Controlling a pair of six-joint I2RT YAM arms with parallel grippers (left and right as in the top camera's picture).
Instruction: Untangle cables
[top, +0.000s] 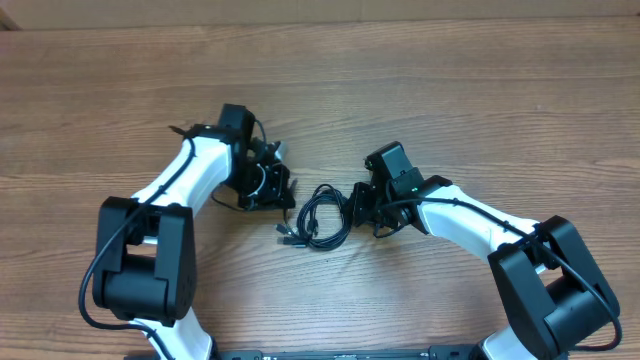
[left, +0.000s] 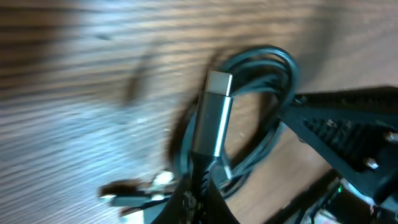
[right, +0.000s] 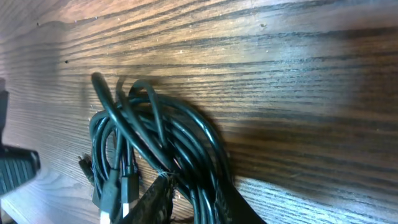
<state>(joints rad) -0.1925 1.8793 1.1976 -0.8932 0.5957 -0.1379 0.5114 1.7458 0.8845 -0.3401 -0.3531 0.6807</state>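
Note:
The cables (top: 322, 215) are a small bundle of thin black loops on the wooden table, between my two grippers. Silver-tipped plugs (top: 286, 233) stick out at its lower left. My left gripper (top: 272, 183) sits just left of the bundle. In the left wrist view its jaws (left: 200, 200) are shut on a silver plug end (left: 213, 116) that stands up from them, with the loops (left: 273, 81) behind. My right gripper (top: 358, 206) touches the bundle's right side. In the right wrist view its fingers (right: 196, 202) close around several strands of the cables (right: 163, 134).
The wooden table (top: 450, 90) extends on all sides. The right gripper's black body (left: 348, 124) shows close by in the left wrist view. Another loose plug (left: 134, 190) lies at the lower left there. Both arm bases stand at the front edge.

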